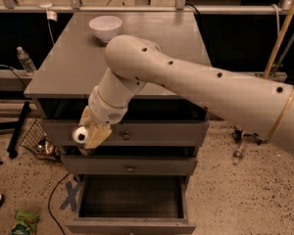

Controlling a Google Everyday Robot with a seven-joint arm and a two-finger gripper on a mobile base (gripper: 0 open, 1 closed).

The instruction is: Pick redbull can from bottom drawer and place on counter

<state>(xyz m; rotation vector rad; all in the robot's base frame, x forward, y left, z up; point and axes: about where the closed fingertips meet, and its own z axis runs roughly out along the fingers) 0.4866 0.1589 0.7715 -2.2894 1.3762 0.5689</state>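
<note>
A: Need position of gripper (87,134).

B: Hanging in front of top drawer (161,133), left end, just below front edge of counter (68,67). Well above bottom drawer (131,223).

A: Jaws?

B: Clamped on redbull can (79,135), by the look of it. Only seeing the round silver top, turned outward, so probably held tilted or sideways. Can't see the can's sides.

A: Bottom drawer?

B: Pulled out, dark inside, nothing visible in it. Reads as pick done and place not yet done.

A: Failure modes?

B: First, clipping the counter's front edge on the lift. Out in front of it, clear to go straight up. Better to rise first, then move in.

Second, slipping. Smooth metal, unknown grip depth. Could lose it during wrist rotation and drop it into the drawer or onto the floor.

Third, releasing it tilted. Would likely tip, roll and go off the edge. Needs setting upright, base flat, well in from the rim.

A: Obstacles on top?

B: Just white bowl (105,27) near the back edge. Easy to avoid by placing toward the front. Also worth watching arm (196,80) sweeping low across the surface.
</note>
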